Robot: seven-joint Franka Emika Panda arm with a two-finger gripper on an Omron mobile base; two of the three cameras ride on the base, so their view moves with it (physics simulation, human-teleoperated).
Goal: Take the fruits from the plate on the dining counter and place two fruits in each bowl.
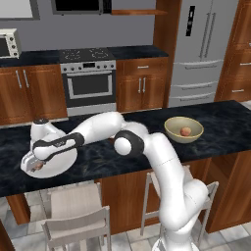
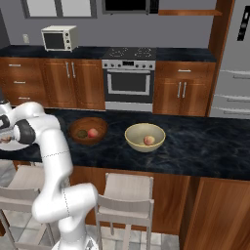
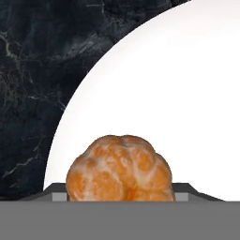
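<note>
Gripper [image 1: 37, 165] w/ orange-tan fruit [image 3: 119, 168] between fingers, over plate [image 3: 187, 93].

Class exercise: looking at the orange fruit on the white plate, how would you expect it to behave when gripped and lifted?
The orange fruit looks round and lumpy, so it may roll on the flat plate if nudged. Its segmented surface suggests softness, so hard squeezing could bruise it. Being small, it is probably light.

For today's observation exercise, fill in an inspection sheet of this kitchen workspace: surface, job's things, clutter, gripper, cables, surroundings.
Surface: dining counter, black veined stone.
Job's things: white plate holds one orange fruit; wooden bowl holds a dark fruit and a reddish one; cream bowl holds one reddish fruit.
Clutter: nothing seen.
Gripper: gripper low over the plate at the orange fruit; grip cannot be told.
Cables: nothing seen.
Surroundings: oven, toaster oven, fridge, stools.
</note>
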